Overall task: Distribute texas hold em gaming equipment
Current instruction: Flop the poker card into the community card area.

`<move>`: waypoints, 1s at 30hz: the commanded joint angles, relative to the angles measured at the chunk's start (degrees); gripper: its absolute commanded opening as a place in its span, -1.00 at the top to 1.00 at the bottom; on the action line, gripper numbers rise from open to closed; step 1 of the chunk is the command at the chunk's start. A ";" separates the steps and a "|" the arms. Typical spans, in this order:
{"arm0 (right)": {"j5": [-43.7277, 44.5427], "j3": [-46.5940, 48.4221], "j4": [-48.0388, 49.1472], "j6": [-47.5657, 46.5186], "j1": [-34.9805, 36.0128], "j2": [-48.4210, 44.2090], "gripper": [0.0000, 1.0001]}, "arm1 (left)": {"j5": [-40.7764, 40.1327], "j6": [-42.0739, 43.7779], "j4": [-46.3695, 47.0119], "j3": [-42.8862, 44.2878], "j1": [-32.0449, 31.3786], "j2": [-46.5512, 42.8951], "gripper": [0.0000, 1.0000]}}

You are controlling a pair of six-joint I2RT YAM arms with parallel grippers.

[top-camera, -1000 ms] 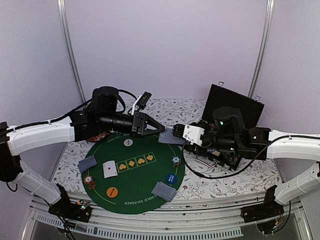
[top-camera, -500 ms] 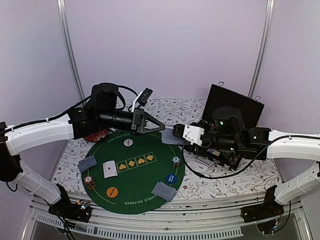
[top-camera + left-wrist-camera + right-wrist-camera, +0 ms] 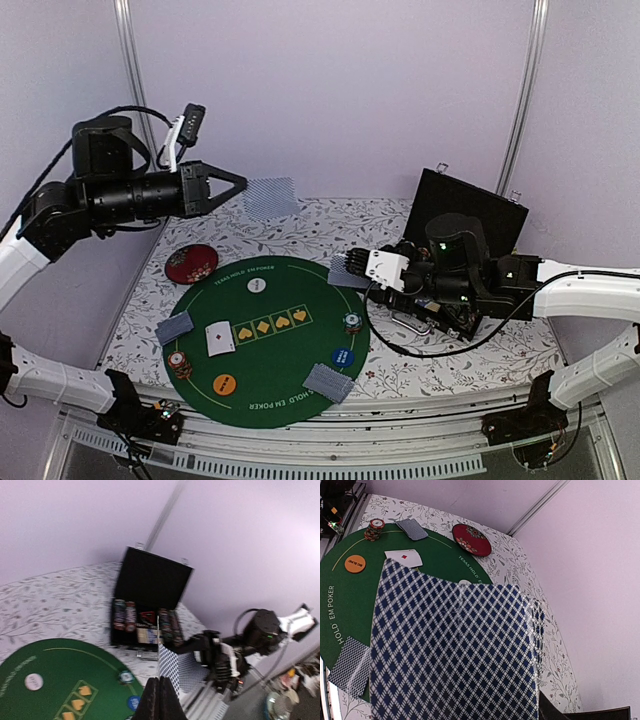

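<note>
My left gripper [image 3: 243, 186] is shut on one blue-patterned card [image 3: 271, 197] and holds it high above the table's far left. In the left wrist view the card [image 3: 169, 667] stands edge-on above my shut fingertips [image 3: 152, 702]. My right gripper [image 3: 372, 270] holds the deck of cards [image 3: 345, 270] at the green mat's [image 3: 270, 340] right rim. The deck [image 3: 455, 655] fills the right wrist view and hides the fingers. On the mat lie two face-down card piles [image 3: 174, 327] [image 3: 329, 381], a face-up card [image 3: 220, 340], chip stacks [image 3: 179, 362] [image 3: 351, 322], and white [image 3: 257, 285], blue [image 3: 342, 357] and orange [image 3: 226, 383] buttons.
A dark red disc [image 3: 191, 262] lies off the mat at the far left. An open black case [image 3: 470, 215] with chips stands behind my right arm. The floral cloth [image 3: 440, 375] covers the table around the mat.
My left arm has swung up and to the left, away from the deck, carrying one card with it. My right arm and the deck have stayed in place.
</note>
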 commanded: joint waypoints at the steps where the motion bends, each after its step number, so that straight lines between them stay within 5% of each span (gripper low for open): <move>1: 0.23 -0.08 0.12 -0.09 -0.13 -1.26 0.09 | -27.53 5.86 -21.75 0.93 0.42 2.08 1.00; 9: 0.47 0.07 -0.71 -0.01 -0.15 -1.51 0.09 | -49.79 10.93 -27.72 -7.21 -2.92 20.34 1.00; 17: 0.74 -0.16 -0.90 -0.01 -0.18 -2.02 0.09 | -63.32 13.27 -27.49 -7.86 -8.92 38.34 1.00; 30: 0.67 -0.47 -0.69 -0.25 -0.19 -2.48 0.09 | -52.41 22.56 -14.78 -15.78 -16.27 44.59 1.00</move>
